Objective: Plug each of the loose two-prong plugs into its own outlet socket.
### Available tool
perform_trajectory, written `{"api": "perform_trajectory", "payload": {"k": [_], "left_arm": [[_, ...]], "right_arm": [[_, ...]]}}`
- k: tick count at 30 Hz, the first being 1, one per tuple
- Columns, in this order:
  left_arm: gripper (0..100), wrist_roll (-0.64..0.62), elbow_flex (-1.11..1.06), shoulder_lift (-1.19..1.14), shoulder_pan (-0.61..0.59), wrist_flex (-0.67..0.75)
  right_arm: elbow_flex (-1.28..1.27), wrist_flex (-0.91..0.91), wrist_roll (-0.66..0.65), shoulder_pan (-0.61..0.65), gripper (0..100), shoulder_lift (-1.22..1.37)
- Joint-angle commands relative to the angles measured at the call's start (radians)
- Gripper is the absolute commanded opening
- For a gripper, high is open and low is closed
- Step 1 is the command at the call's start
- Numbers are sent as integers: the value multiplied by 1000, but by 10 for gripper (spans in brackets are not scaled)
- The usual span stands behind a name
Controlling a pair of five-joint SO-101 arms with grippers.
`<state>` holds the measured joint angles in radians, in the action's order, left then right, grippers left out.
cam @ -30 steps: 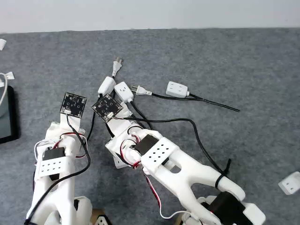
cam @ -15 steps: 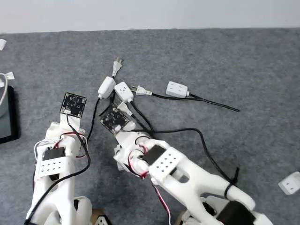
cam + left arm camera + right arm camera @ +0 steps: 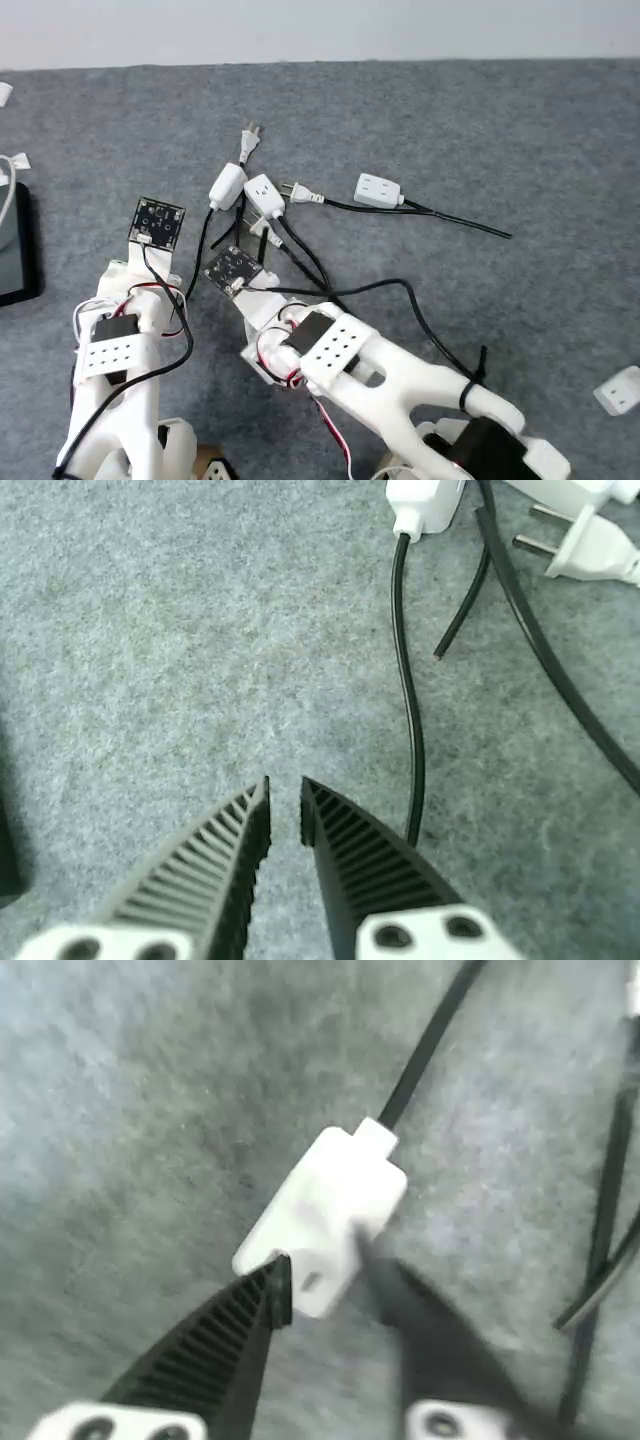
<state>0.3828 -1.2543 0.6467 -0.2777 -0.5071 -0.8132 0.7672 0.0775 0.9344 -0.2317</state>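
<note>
On the grey carpet lie a loose two-prong plug (image 3: 250, 133), two white sockets (image 3: 227, 185) (image 3: 265, 195), a second plug (image 3: 300, 193) and a third socket (image 3: 378, 190), all on black cords. My right gripper (image 3: 322, 1258) is open, with the end of a small white socket block (image 3: 325, 1210) between its fingertips; this block (image 3: 259, 228) lies under the right arm (image 3: 330, 345). Over bare carpet, my left gripper (image 3: 285, 798) is slightly open and holds nothing. A black cord (image 3: 410, 720) runs beside it, and a white plug (image 3: 590, 550) lies farther off.
A dark flat object (image 3: 15, 245) lies at the left edge. Another white socket block (image 3: 620, 390) sits at the right edge. Black cords (image 3: 450, 220) trail to the right across the carpet. The carpet's far edge meets a pale wall (image 3: 320, 30).
My right arm has drawn back toward its base, uncovering a white plug and the cords by the sockets. The left arm has kept still.
</note>
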Motion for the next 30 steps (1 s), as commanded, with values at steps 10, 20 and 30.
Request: {"api": "perform_trajectory", "payload": {"k": [10,20,30], "left_arm": [[51,-106,85,5,-80,68],[51,-106,85,5,-80,68],[51,-106,82,3,-77,68]], "right_arm": [[265,33,173,59,303,252],[339,153,135,-94,9,282],[336,415,-26,-636,8,-170]]}}
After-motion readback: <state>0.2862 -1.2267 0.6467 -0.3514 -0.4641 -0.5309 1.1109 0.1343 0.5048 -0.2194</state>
